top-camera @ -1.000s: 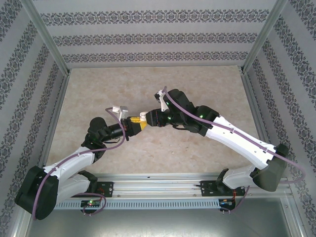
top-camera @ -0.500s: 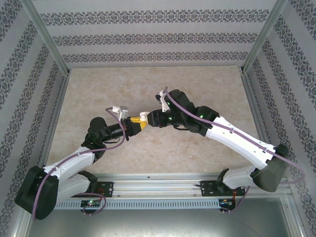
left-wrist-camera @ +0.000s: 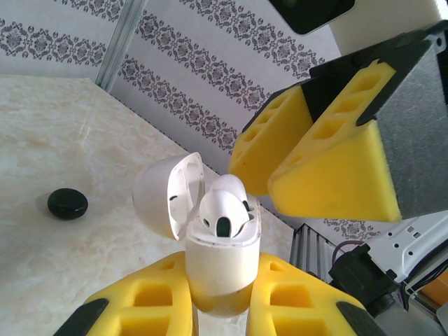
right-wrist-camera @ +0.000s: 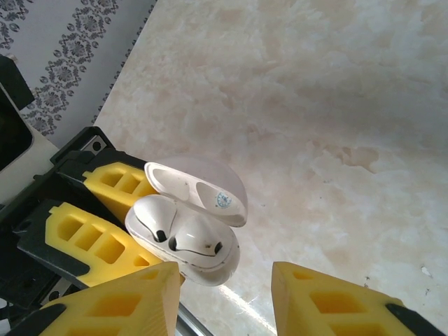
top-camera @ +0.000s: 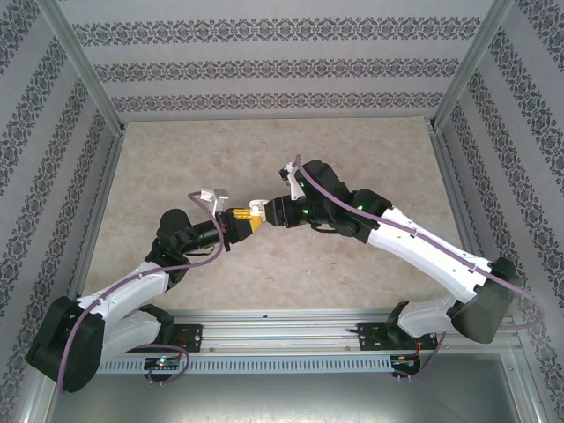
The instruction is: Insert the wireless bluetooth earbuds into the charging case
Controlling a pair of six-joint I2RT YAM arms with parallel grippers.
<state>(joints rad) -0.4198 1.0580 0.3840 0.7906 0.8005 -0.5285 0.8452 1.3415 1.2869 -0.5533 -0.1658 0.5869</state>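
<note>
Left tool (left-wrist-camera: 220,283) clamps the open charging case (left-wrist-camera: 220,262) by its lower body, over the middle of the bench (top-camera: 352,150); white earbuds (left-wrist-camera: 222,210) sit inside. Right tool (right-wrist-camera: 227,294) hovers beside, jaws parted, empty. Likely light, slick plastic: grip the flat sides.

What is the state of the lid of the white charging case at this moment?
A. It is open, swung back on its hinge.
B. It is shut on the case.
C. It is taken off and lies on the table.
A: in the left wrist view the lid stands swung back from the charging case, held by the left gripper, and white earbuds show inside.
</note>
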